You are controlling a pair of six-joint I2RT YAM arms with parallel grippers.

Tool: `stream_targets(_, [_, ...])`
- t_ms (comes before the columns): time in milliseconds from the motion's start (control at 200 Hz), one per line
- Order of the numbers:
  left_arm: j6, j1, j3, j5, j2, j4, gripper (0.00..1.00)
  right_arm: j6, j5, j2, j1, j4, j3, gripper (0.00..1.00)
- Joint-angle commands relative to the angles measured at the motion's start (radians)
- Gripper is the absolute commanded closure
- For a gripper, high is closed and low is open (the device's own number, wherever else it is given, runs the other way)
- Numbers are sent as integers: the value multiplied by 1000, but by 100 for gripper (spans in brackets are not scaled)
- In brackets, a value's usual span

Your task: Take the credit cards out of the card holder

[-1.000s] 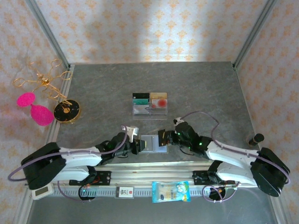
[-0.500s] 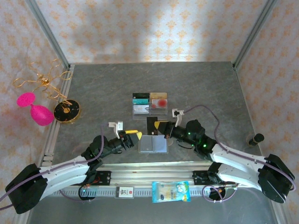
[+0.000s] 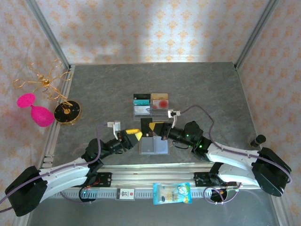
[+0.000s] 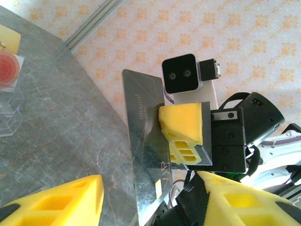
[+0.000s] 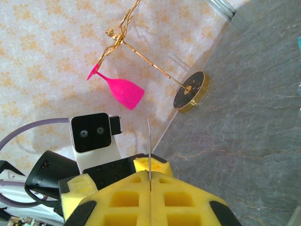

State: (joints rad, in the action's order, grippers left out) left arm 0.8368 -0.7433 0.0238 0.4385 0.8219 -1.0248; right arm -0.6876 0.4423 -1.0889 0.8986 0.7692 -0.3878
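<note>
The card holder (image 3: pixel 154 147) lies open and flat on the table between the arms, its pale inside facing up. Just beyond it my right gripper (image 3: pixel 159 129) is shut on a dark, shiny credit card (image 3: pixel 147 127) held upright above the table. In the right wrist view the card (image 5: pixel 149 141) stands edge-on out of the closed gripper (image 5: pixel 150 175). In the left wrist view the same card (image 4: pixel 143 155) sits between the spread yellow fingers (image 4: pixel 61 202) of my open left gripper (image 4: pixel 150 184), not touching them. The left gripper (image 3: pixel 135 134) is beside the card.
A clear acrylic tray (image 3: pixel 141 112) with several cards stands behind the holder. At far left are a pink glass (image 3: pixel 41 116), a gold wire stand (image 3: pixel 42 82) and a black-gold disc (image 3: pixel 67 112). A snack packet (image 3: pixel 172 193) lies on the front rail, a black cylinder (image 3: pixel 257 139) at right.
The right gripper has lifted the card off the holder and carried it back and left. The left gripper let go of the holder and rose almost straight up, while the right one brought the card toward it.
</note>
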Motion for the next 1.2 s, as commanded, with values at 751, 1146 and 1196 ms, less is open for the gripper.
stream_targets(751, [64, 7, -45, -54, 2, -214, 73, -90, -277, -88, 114, 207, -37, 100])
stream_targets(1146, [39, 8, -11, -68, 26, -187, 85, -96, -261, -149, 137, 212, -42, 100])
stream_targets(1196, [34, 9, -3, -66, 27, -176, 88, -92, -257, -147, 138, 195, -45, 100])
